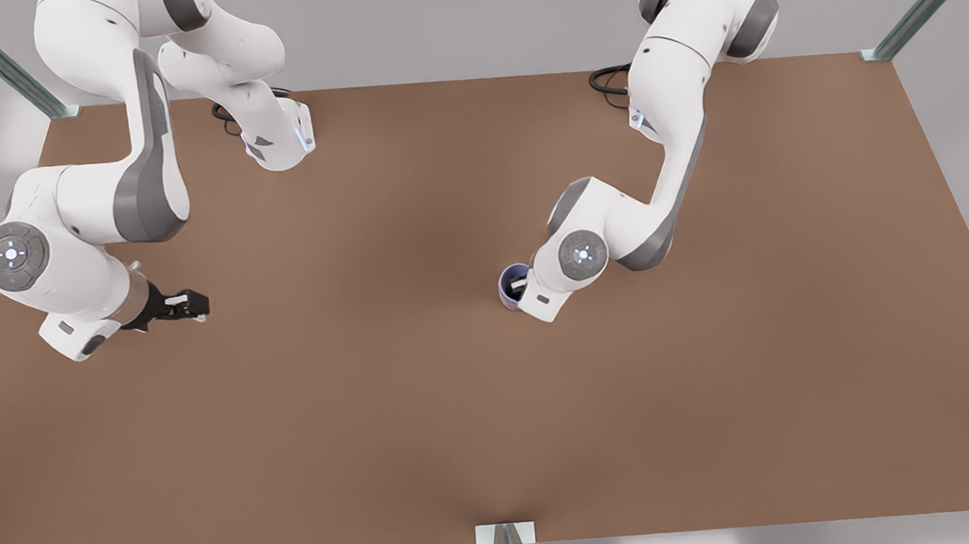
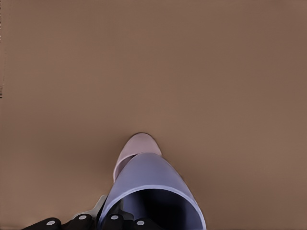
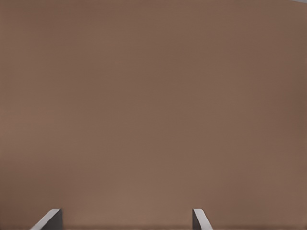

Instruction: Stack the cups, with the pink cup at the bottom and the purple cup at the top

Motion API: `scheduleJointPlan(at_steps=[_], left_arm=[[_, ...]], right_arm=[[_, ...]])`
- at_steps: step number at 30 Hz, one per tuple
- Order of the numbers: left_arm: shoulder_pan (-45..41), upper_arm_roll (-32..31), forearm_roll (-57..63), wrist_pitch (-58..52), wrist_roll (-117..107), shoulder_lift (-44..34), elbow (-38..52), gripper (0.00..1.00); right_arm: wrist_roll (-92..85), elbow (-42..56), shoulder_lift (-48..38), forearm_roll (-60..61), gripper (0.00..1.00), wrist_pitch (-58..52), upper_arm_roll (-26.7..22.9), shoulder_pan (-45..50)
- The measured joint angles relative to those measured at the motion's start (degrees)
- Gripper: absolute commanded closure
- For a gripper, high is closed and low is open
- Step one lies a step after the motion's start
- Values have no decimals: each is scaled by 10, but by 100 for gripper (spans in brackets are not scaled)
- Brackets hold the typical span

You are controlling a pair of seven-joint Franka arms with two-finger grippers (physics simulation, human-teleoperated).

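front view: left gripper [image 1: 521, 286] clamps the matte periwinkle tapered tumbler [image 1: 512, 285], nested in the pale pink tumbler [image 2: 139, 146]; right gripper [image 1: 197, 305], jaws wide, waits well apart above the brown table [image 1: 428, 444].

The purple cup [image 2: 151, 187] sits nested in the pink cup [image 2: 136, 146], whose pale base pokes out beneath it. Mouth up, the stack stands near the table's middle, my left gripper [image 1: 522, 286] on its rim.

The purple cup [image 2: 152, 189] is a soft blue-purple, the pink cup [image 2: 136, 147] is pale pink, the worktop [image 1: 495, 439] is plain brown, and the arms are white with grey parts.
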Motion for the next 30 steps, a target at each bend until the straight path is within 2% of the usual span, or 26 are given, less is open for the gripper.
scheduleJointPlan(at_steps=[27,28,29,30], left_arm=[[-11,-1,0,7,-66,6,-25,79],[-12,-1,0,7,-66,6,-25,46],[-13,-1,0,8,-67,6,-25,27],[-13,-1,-1,8,-68,7,-25,15]], right_arm=[[-11,0,5,1,0,-1,-1,-9],[-11,0,5,1,0,-1,-1,-9],[-12,0,5,1,0,-1,-1,-8],[-12,0,5,1,0,-1,-1,-9]])
